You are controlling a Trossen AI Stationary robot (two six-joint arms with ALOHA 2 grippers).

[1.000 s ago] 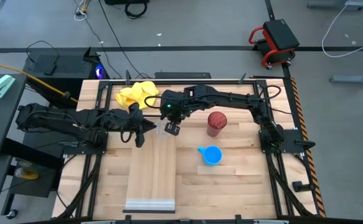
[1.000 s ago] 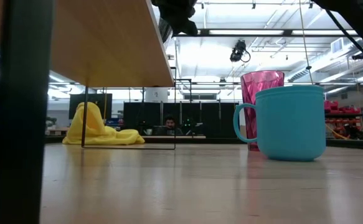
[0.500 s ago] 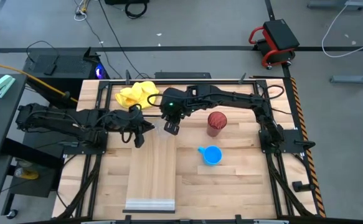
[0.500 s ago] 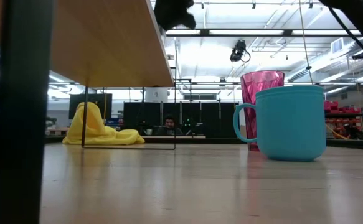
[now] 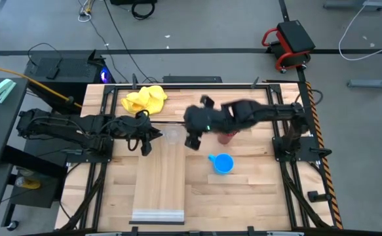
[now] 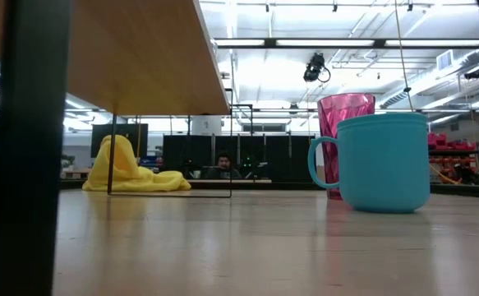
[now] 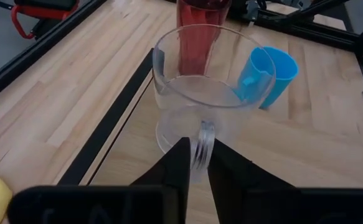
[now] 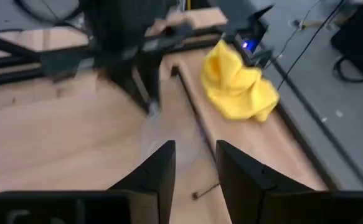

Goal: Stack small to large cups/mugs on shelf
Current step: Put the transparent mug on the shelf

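The small clear cup (image 7: 200,93) stands upright on the far end of the light wood shelf (image 5: 159,183), a raised plank on dark legs. It shows faintly in the high view (image 5: 171,134). My left gripper (image 5: 156,136) is shut on the cup's handle. My right gripper (image 5: 192,141) hovers open and empty just right of the clear cup, blurred. The dark red ribbed cup (image 5: 228,137) stands on the tabletop, partly under the right arm. The bright blue mug (image 5: 223,164) stands nearer on the tabletop. My left gripper (image 7: 200,169) pinches the clear cup's handle (image 7: 203,140) between its two fingers. The fingers slant down from the table's left. The cup stays upright, its base on the shelf.
A yellow cloth (image 5: 145,99) lies at the table's far left. In the low view the shelf's underside (image 6: 140,49) and a dark leg (image 6: 25,148) fill the left, with the red cup (image 6: 344,111) and blue mug (image 6: 384,162) at right. A person (image 6: 223,161) sits far behind.
My right gripper has risen quickly from over the clear cup, leaving the low view. The right arm now crosses over the red cup. The clear cup and my left gripper have stayed in place.
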